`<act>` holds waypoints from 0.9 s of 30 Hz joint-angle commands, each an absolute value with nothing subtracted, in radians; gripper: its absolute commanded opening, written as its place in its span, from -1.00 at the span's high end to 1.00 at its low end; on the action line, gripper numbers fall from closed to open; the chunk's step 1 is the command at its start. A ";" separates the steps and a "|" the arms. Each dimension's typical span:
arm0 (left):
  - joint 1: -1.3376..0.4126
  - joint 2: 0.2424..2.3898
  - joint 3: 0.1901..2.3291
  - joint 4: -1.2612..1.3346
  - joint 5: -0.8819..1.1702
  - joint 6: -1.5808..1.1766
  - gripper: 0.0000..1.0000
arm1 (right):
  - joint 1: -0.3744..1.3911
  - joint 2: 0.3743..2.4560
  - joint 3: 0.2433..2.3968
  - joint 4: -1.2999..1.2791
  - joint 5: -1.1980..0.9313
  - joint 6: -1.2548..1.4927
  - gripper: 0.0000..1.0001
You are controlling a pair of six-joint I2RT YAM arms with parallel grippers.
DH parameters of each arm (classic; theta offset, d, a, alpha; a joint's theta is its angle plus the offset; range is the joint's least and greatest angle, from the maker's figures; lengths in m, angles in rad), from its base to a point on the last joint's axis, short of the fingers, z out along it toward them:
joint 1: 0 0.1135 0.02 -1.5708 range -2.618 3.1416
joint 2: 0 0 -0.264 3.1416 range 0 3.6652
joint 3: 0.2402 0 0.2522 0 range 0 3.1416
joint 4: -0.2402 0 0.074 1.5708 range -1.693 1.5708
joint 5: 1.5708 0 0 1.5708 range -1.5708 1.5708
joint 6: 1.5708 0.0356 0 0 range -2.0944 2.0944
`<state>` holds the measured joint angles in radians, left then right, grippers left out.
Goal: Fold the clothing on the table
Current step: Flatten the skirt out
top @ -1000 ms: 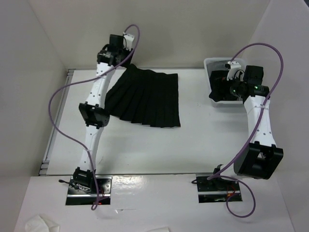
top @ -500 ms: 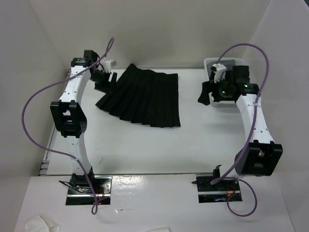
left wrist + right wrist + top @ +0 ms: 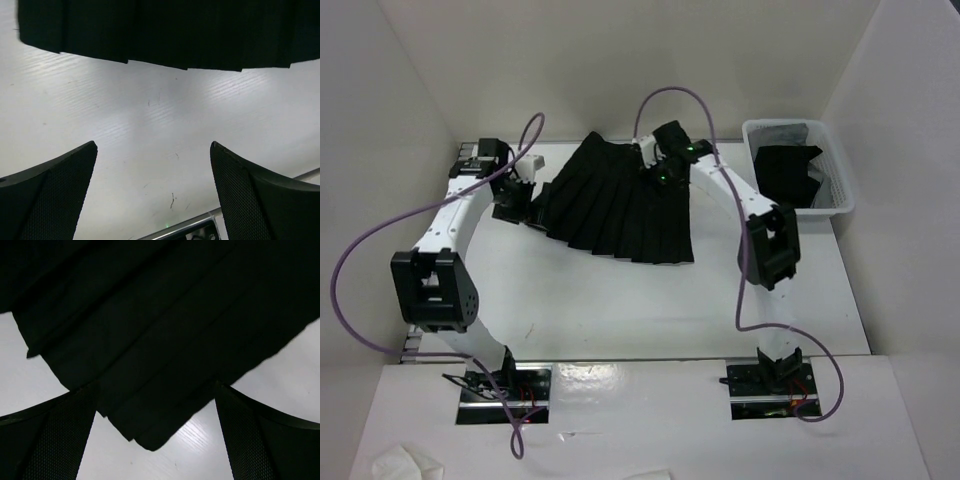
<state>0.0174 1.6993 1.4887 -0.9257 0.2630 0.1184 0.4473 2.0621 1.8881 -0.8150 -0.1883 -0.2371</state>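
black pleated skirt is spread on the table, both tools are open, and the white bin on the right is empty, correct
Not quite. The white bin is not empty: the top external view shows dark clothing inside it. The rest holds: the black pleated skirt is spread on the table, and the left tool and right tool are both open.

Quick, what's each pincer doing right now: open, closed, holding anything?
Left pincer: open, empty, over bare table.
Right pincer: open, gripping nothing, above the black pleated skirt.
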 commanded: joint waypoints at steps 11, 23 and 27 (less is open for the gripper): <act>0.116 1.479 1.375 -0.876 0.123 0.054 -0.99 | 0.569 2.512 2.549 -0.808 0.141 0.027 -0.96; 0.146 1.443 1.339 -0.876 0.074 0.054 -0.99 | 0.569 2.712 2.825 -0.845 0.121 0.103 -0.96; 0.155 1.463 1.339 -0.876 0.074 0.054 -0.99 | 0.569 2.779 2.876 -0.845 0.140 0.126 -0.96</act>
<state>0.1467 1.4757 1.3407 -0.8818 0.0799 0.0708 0.5697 2.7430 2.8044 -0.8402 0.1207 0.0895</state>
